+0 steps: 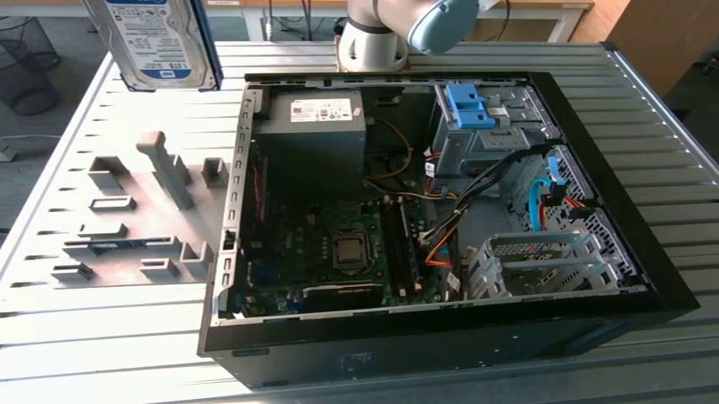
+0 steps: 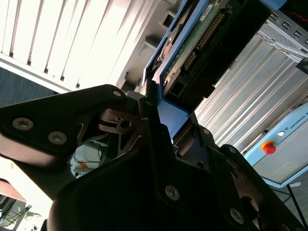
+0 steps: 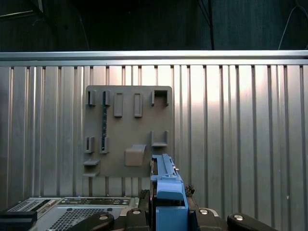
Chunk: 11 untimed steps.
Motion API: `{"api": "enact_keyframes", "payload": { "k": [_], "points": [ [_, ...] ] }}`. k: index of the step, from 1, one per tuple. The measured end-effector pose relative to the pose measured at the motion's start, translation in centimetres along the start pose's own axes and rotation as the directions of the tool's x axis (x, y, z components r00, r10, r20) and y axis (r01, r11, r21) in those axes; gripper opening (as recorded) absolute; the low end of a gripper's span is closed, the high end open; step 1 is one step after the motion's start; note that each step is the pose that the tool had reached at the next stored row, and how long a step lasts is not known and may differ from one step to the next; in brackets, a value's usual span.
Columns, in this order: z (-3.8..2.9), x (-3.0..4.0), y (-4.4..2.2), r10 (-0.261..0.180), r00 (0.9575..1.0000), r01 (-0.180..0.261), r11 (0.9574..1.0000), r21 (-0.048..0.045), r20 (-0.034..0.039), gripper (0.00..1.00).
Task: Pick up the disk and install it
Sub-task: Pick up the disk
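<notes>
Disk (image 1: 151,42), exterior view: a silver drive with a white-and-blue label, framed by blue rails, hangs upright in the air at the exterior view's upper left, above the ribbed table (image 1: 67,337) and apart from the grey fixture tray (image 1: 135,227); the open computer case (image 1: 450,345) lies in the middle, holding a grey power supply (image 1: 315,126), a blue bracket (image 1: 472,105) in its far bay and a metal drive cage (image 1: 540,261) nearer the camera; the arm (image 1: 376,38) rises behind the case. Second wrist view: the gripper (image 2: 168,120) is clenched on the blue end rail of the disk (image 2: 192,43), black fingers (image 2: 149,103) pressing it from both sides; the drive's green circuit board and connector row show beyond the rail. First wrist view: the disk (image 3: 166,185) stands edge-on in the gripper (image 3: 166,214), with the fixture tray (image 3: 127,130) on the table beyond it and a corner of the case (image 3: 62,209) alongside. Progress, as a judgement: the pick-up looks complete, since the disk is carried clear of the tray; installation is not yet done, the disk being well apart from the case and its bays.
</notes>
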State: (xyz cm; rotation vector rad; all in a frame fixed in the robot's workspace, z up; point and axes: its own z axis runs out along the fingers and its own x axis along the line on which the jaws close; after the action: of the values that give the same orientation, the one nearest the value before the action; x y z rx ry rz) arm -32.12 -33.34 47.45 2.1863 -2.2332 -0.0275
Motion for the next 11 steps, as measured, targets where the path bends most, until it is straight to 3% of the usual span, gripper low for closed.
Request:
{"api": "enact_keyframes", "payload": {
  "k": [11],
  "points": [
    [-0.01,-0.01,-0.45,0.000,1.0000,0.000,1.0000,0.0000,0.0000,0.36]
  ]
}}
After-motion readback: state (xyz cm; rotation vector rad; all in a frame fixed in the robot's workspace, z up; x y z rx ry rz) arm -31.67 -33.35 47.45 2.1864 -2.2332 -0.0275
